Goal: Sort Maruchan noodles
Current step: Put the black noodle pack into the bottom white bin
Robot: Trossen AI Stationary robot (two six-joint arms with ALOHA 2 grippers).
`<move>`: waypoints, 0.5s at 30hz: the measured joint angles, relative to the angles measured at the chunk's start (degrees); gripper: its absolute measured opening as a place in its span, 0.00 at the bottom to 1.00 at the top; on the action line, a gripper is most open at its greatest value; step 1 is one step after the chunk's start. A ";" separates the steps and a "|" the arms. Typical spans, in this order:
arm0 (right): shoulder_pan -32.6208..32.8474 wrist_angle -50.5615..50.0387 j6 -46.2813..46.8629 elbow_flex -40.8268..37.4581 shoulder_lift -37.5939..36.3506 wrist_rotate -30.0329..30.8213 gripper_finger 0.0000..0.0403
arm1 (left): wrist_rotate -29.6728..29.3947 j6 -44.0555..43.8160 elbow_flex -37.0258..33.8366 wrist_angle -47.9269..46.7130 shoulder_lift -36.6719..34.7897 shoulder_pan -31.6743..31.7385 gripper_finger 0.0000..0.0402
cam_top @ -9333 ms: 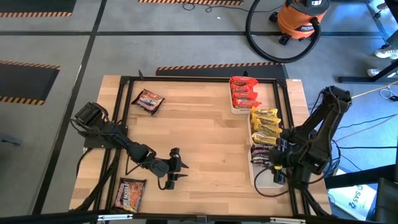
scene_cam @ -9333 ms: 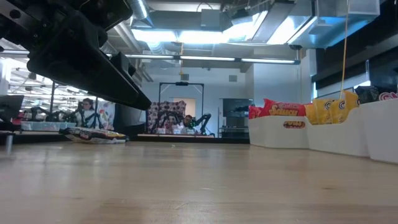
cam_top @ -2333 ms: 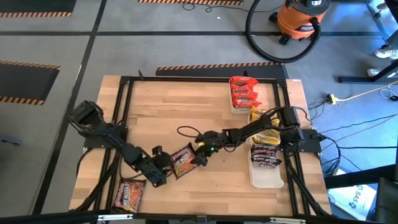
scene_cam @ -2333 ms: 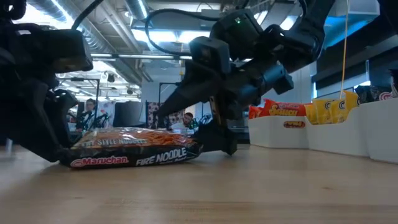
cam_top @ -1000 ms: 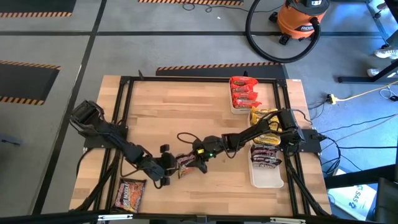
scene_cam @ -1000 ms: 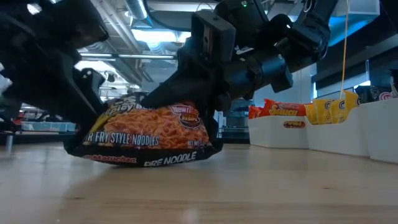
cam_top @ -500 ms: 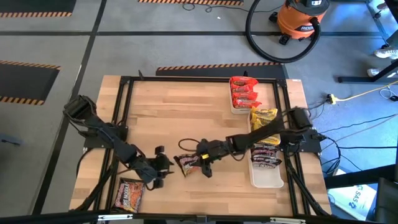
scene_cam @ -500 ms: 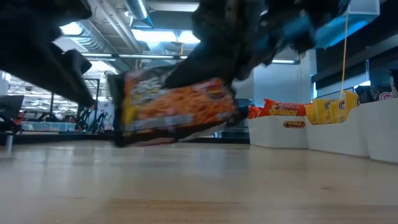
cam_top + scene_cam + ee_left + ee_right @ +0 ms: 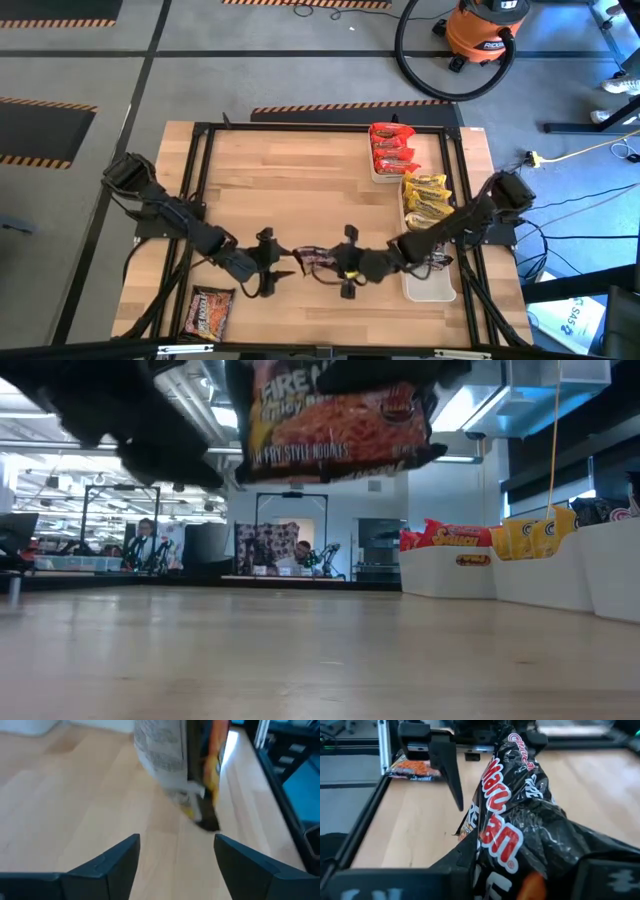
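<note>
One dark Maruchan packet is pinched by the right gripper and carried clear of the table, presumably for transfer to the trays behind that gripper. Just beyond the packet, the left gripper is held wide and empty, evidently released. Another packet is left beside the left arm.

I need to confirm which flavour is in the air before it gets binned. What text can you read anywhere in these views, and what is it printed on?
"FIRE" and "FRY STYLE NOODLES": on the dark shiny plastic noodle packet lifted above the table, low view.
"Maruchan": red-and-white lettering on that same packet, clamped in the right hand, right wrist view.
Fine print on the packet's pale back, left wrist view: too blurred to read.
Red label on the white tray: too small to read.
</note>
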 joint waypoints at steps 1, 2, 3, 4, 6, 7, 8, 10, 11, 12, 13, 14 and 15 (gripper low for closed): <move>0.68 0.51 -1.11 0.00 0.00 1.68 0.23 | -0.01 0.66 0.00 1.19 0.01 0.25 0.63; 1.29 0.94 -1.94 0.00 0.00 3.09 0.23 | -0.07 1.35 0.00 2.25 0.01 0.42 0.64; 1.72 1.36 -2.52 0.00 0.00 4.14 0.23 | -0.09 1.95 0.00 3.32 0.01 0.51 0.65; 2.04 1.45 -2.72 0.00 0.00 5.25 0.23 | -0.14 2.52 0.00 4.48 0.01 0.59 0.66; 2.61 1.38 -2.90 0.00 0.00 6.79 0.22 | -0.20 3.88 0.00 7.26 0.13 0.62 0.66; 2.65 1.61 -3.17 -0.01 0.02 7.13 0.22 | -0.30 4.52 0.00 8.85 0.47 0.62 0.66; 2.65 2.15 -3.74 0.00 0.02 7.17 0.22 | -0.26 5.20 0.00 10.01 0.81 0.62 0.66; 2.61 3.26 -4.09 -0.01 0.02 6.96 0.23 | -0.31 6.50 -0.04 12.90 1.62 0.64 0.66; 2.58 3.69 -4.20 0.00 0.02 6.92 0.23 | -0.31 6.93 -0.02 14.64 2.23 0.79 0.66; 2.47 4.07 -4.37 -0.02 0.04 6.97 0.23 | -0.30 7.67 -0.02 15.79 2.83 0.98 0.66; 2.43 4.72 -4.72 -0.02 0.09 6.91 0.23 | -0.42 8.19 -0.04 16.84 3.42 1.06 0.66; 2.41 5.19 -5.06 -0.02 0.09 6.77 0.23 | -0.44 8.65 -0.04 18.41 4.12 1.21 0.66; 2.41 5.88 -5.24 -0.02 0.09 6.81 0.23 | -0.44 9.33 -0.04 20.16 4.78 1.50 0.66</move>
